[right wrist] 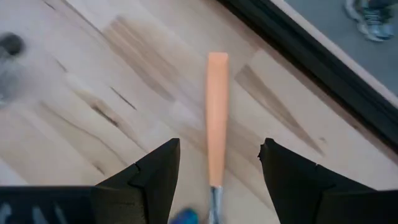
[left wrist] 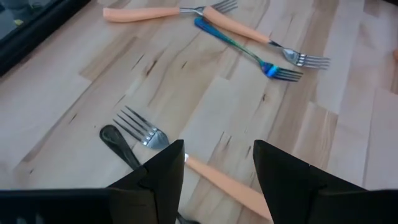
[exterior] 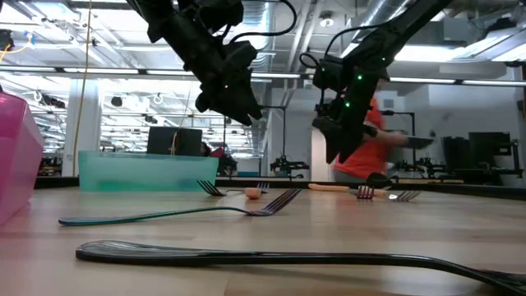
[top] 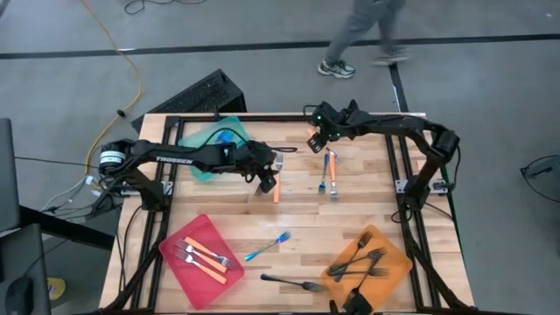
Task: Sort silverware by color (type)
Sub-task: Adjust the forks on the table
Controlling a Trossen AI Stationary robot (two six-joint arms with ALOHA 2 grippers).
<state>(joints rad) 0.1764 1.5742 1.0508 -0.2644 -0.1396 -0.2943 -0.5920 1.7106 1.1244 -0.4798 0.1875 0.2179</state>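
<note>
You are at the pick-up step on both sides. Your left gripper (left wrist: 214,171) hovers with jaws wide over an orange-handled fork with metal tines (left wrist: 205,173) lying beside a slim black fork (left wrist: 119,144) near mid-table. Your right gripper (right wrist: 217,171) hangs likewise spread above another orange-handled fork (right wrist: 216,112) near the far edge, a blue-handled fork (top: 323,173) just beside it. Neither holds anything. Next, I judge, you lower each straight down, close on the handle, and carry it to the red translucent plastic tray (top: 179,266), where orange forks already lie.
</note>
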